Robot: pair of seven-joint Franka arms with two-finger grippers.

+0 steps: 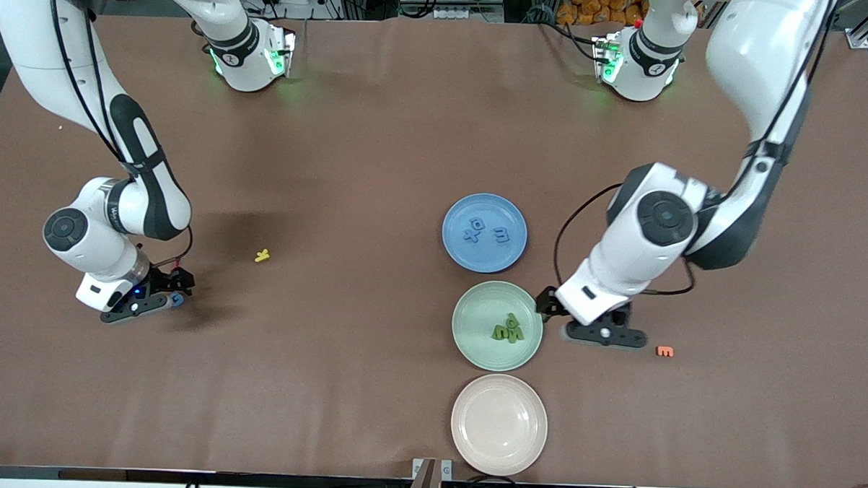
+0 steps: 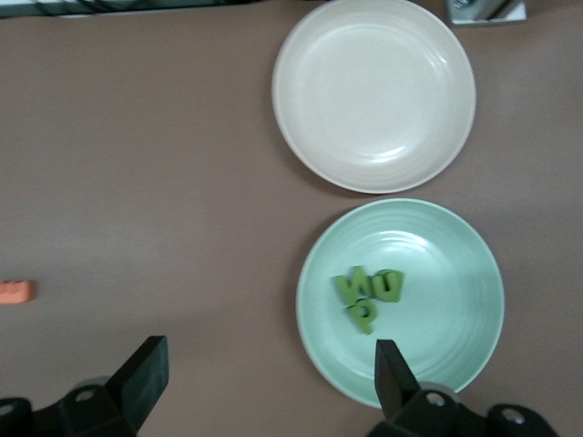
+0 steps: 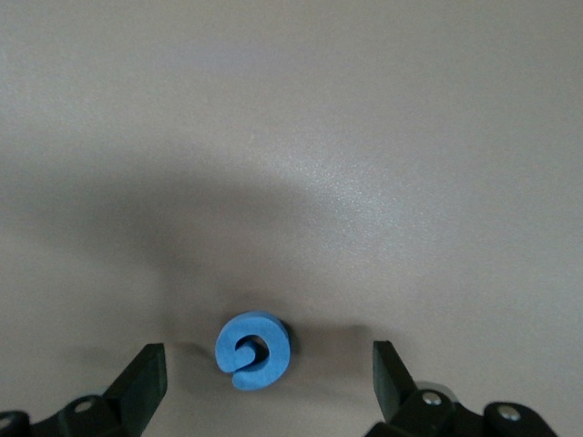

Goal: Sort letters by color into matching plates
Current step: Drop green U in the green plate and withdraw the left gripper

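The small flat green toy letters [image 1: 508, 329] lay bunched in a cluster on the pale mint green round plate [image 1: 474, 336], low and a little right of centre in the front view; the left wrist view showed 3 or 4 of them overlapping [image 2: 368, 293], the exact count hard to tell. Directly above it in that view sat the medium blue round plate [image 1: 506, 257], carrying 3 small blue letters [image 1: 486, 232] spread apart on its surface. A 4th blue letter, a curled rounded piece [image 1: 178, 299], lay on the brown worktop [image 1: 350, 161] at the lower left of the front view, well apart from both plates.

The right gripper [image 1: 159, 294] sat low over that curled blue letter [image 3: 252, 350], its black fingers [image 3: 141, 378] spread wide on either side and not touching it. The left gripper [image 1: 598, 332] hung high just beside the mint plate's rim, toward the left arm's end of the worktop, its fingers [image 2: 394, 373] wide apart and holding nothing.

A beige-cream round plate [image 1: 499, 424] lay bare at the bottom of the front view, just below the mint plate. A small orange letter [image 1: 664, 350] lay near the left gripper, and a small yellow letter [image 1: 262, 255] lay left of centre.
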